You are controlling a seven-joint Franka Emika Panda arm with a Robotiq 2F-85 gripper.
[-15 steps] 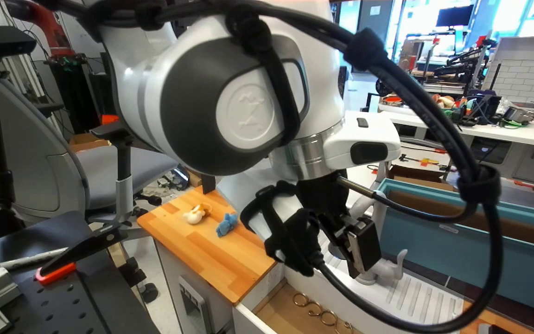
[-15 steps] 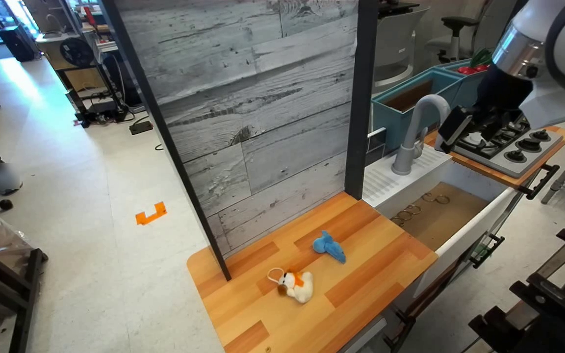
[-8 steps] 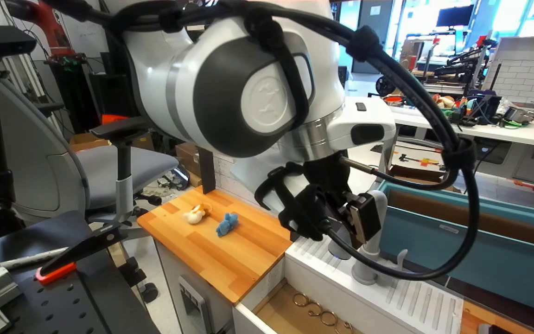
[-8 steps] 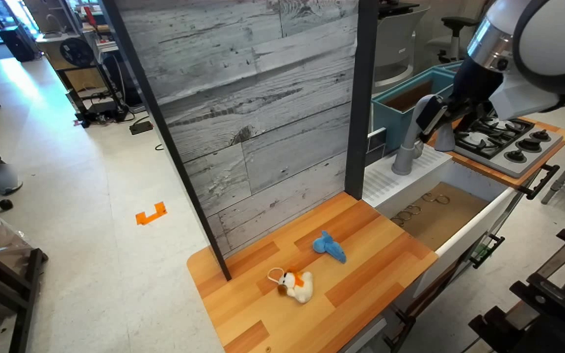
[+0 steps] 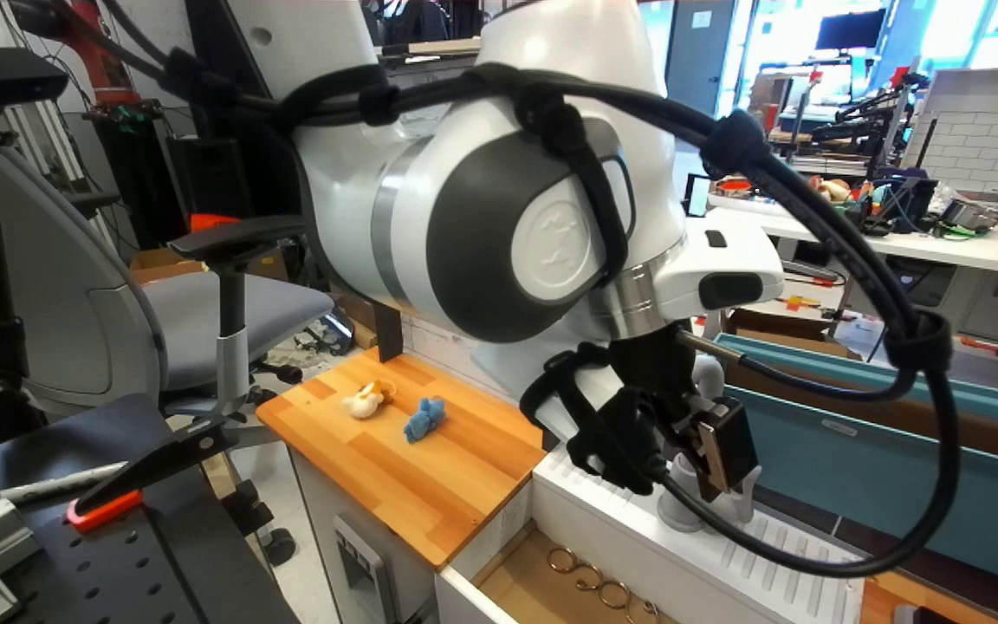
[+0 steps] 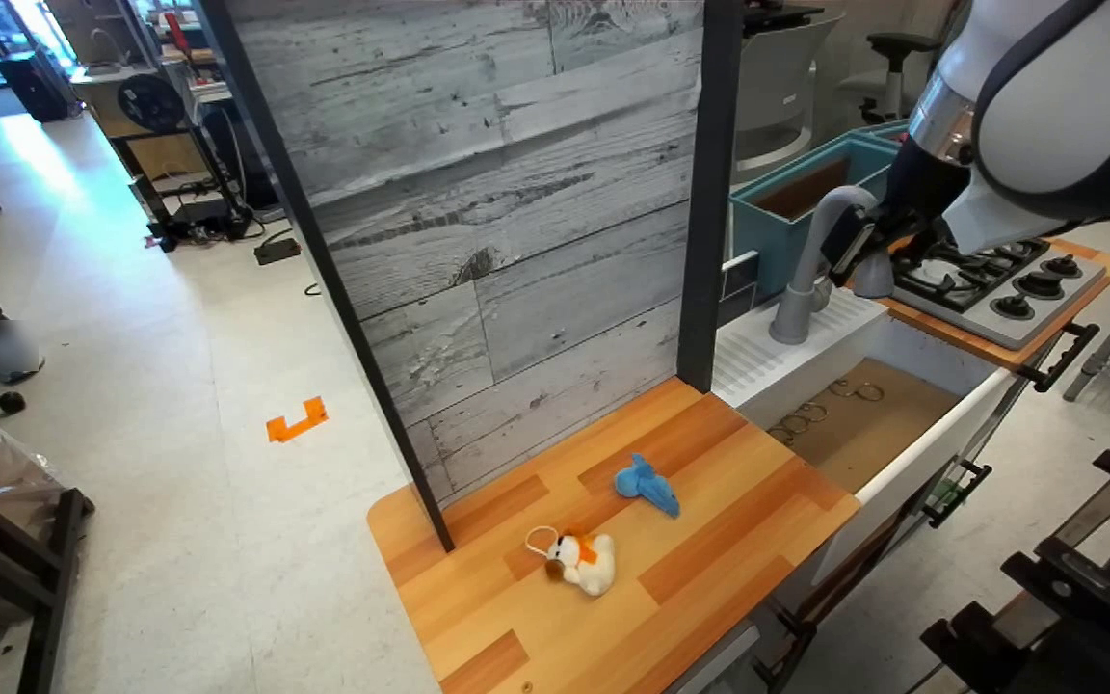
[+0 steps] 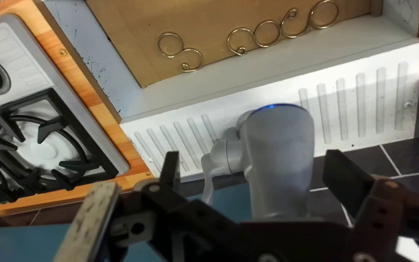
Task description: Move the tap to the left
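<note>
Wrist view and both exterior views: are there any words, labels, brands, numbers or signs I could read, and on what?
No word, brand or number can be read.
Robot arm: raised emblem, no letters I can make out.
Teal bin: pale label, too small to read.
Grey door: paper, too small to read.
Chair back: light tag, too small to read.
Wrist view: none.

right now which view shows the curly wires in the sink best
The wrist view: it shows the curly wires large and uncovered. In both exterior views they look smaller; in an exterior view the wires also run off the picture's bottom edge.
</note>
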